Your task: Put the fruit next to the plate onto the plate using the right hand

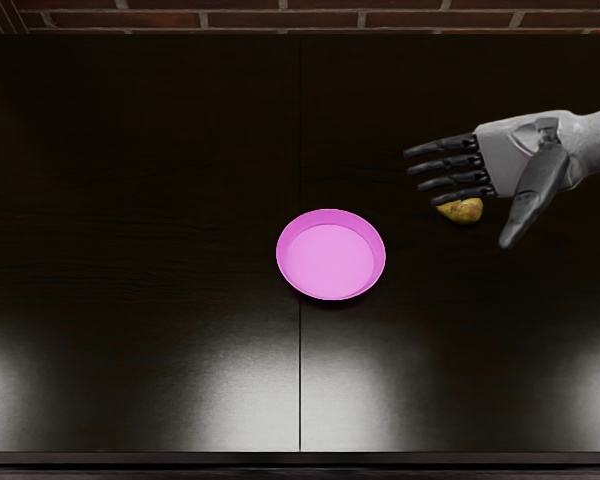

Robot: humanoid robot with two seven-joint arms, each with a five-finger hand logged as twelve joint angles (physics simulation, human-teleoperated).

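Fruit, small yellow-brown (461, 211) — ungrasped beside your round pink plastic plate (331, 255); right hand (480, 175), fingers spread, hovers over it — lift and placement remain.

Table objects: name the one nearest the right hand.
The yellow fruit, right by the open right hand; the pink plate sits farther left.
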